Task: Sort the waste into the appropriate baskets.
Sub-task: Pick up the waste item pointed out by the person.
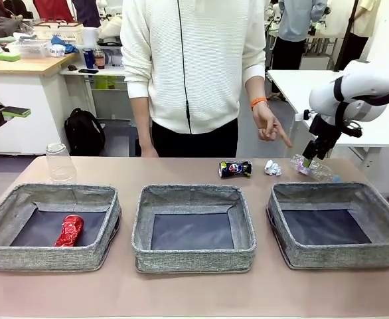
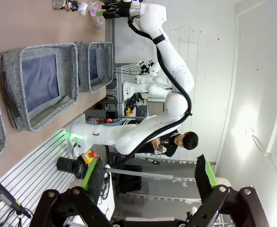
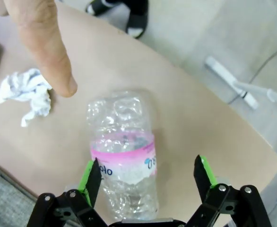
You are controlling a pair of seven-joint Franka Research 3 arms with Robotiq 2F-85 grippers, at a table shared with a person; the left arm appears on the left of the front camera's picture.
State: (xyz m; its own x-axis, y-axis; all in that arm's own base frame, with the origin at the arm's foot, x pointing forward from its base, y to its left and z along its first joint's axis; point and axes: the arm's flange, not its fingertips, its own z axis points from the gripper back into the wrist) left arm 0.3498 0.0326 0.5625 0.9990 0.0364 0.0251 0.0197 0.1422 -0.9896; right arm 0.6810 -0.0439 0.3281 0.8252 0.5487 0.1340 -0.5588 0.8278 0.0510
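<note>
While my left gripper (image 2: 149,171) idles open and empty, a crushed red can (image 1: 69,230) lies in the left grey woven basket (image 1: 22,256). My right gripper (image 3: 147,172) hangs spread astride the clear crumpled plastic bottle (image 3: 122,118), unclamped; I'd lower over its pink label (image 3: 124,149), squeeze gently. A person's finger (image 1: 286,141) crowds its 11 o'clock, table edge (image 1: 368,171) at 3; right grey woven basket (image 1: 380,256) open at 6.

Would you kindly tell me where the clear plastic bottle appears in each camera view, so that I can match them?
Front view: the bottle lies at the far right, behind the right basket.
Left wrist view: bottle, tiny, at the top edge, left of centre.
Right wrist view: bottle, lower centre, framed by the open right gripper.
Shared landmark: the paper wad beside it.
</note>
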